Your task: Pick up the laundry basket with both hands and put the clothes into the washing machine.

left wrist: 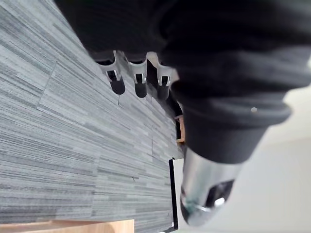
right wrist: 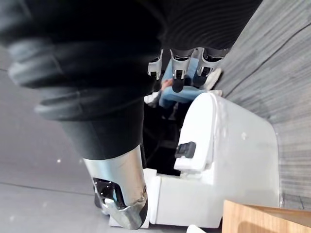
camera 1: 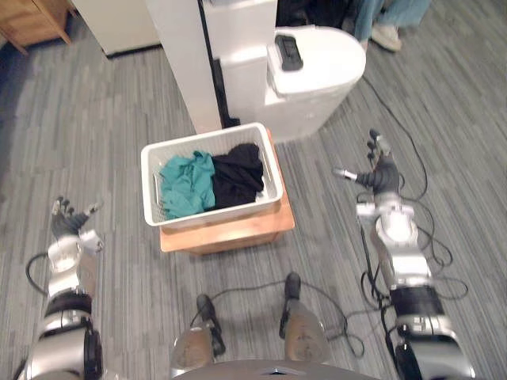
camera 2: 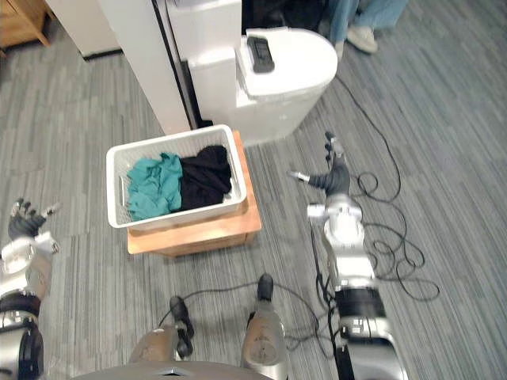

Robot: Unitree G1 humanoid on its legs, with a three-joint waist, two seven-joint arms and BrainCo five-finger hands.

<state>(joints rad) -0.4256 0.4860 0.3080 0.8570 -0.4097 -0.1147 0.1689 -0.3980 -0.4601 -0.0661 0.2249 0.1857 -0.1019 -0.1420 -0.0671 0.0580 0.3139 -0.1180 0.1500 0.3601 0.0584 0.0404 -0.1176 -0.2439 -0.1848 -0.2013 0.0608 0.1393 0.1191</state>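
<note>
**A:** Where does everything stand?

**B:** The white mesh plastic laundry basket (camera 1: 202, 136), holding a teal garment (camera 1: 188, 184) and a black garment (camera 1: 238, 174), sits on a low wooden stand (camera 1: 230, 231). The white washing machine (camera 1: 317, 71) is just behind the basket. The left hand (camera 1: 67, 220) and right hand (camera 1: 380, 174) flank the basket, well apart from it, fingers relaxed and empty.

**A:** Any advice?

**B:** Bring both hands in level and grip opposite rims together.

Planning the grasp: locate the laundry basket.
In the left eye view, the laundry basket sits centre on a wooden stand, before the white washing machine.
</note>
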